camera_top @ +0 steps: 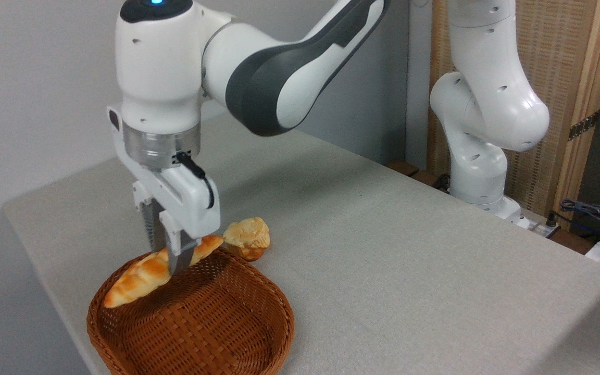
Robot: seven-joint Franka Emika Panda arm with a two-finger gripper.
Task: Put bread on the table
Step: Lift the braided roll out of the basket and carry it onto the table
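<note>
a single fixed camera stands off one corner of the table (383,234), raised a little and looking down across it toward the wall and the arm's base (487,198). it sits close; the basket (190,323) fills the lower left foreground.

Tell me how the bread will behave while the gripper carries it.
The bread probably stays stiff: it spans straight, unsagging, in the gripper. Held near its middle, it tilts only slightly. Its glossy crust may slip.
</note>
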